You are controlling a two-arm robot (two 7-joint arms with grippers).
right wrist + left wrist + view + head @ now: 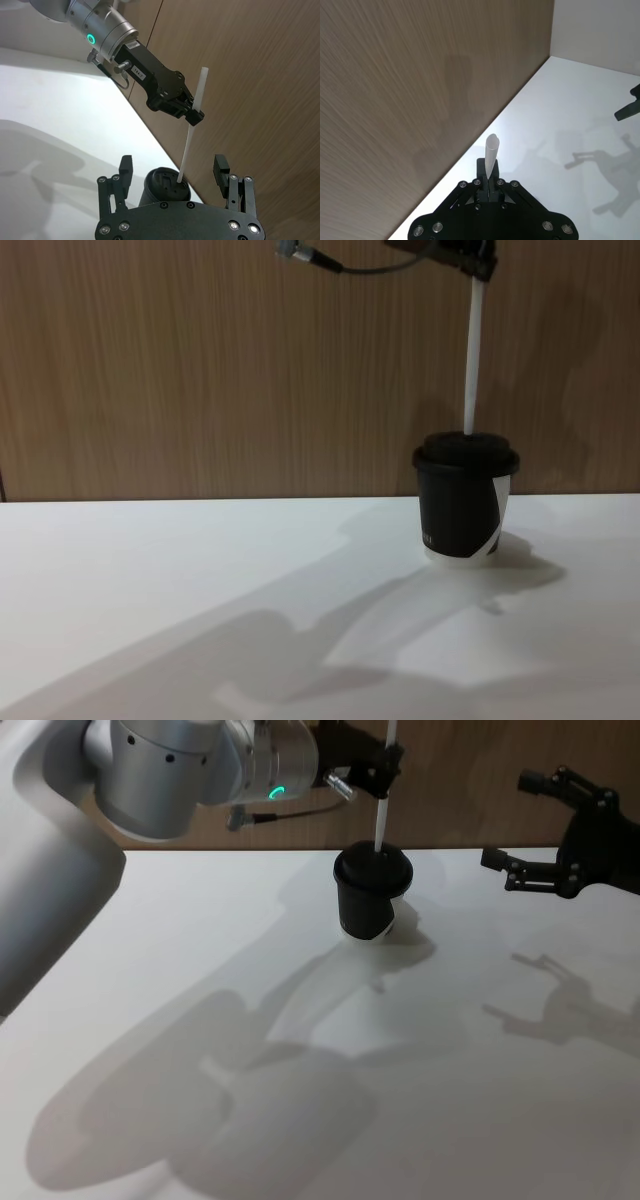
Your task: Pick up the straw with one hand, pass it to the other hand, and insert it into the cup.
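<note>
The thin, straight, plain white straw point(381, 825) stands near-vertical directly above the black paper coffee cup with the black domed plastic lid point(371, 892), its long axis running up from the lid to the left tool point(385, 765), the black fingered gripper on the thick silver cylindrical wrist with the green ring light. The left tool is clenched on the straw's upper portion, with a short length of tube projecting above the fingers. In the right wrist view the straw's lower end point(180, 176) meets the lid off-centre, toward its rim on the back wall side; how far it has entered cannot be told. In the chest view the straw leans only slightly from upright, so the remaining travel is judged to be straight down along the tube's own axis toward the cup. The cup stands upright on the white table point(300, 1070), close to the wood-grain back wall point(200, 360), and shows a white angular patch and a white base. The right tool point(540, 830), the matte-black boxy gripper, hangs to the right of the cup and well apart from it, released and holding nothing. The left arm is therefore the only one placed to finish the insertion. The straw appears uncreased and uniformly white along its visible length.
</note>
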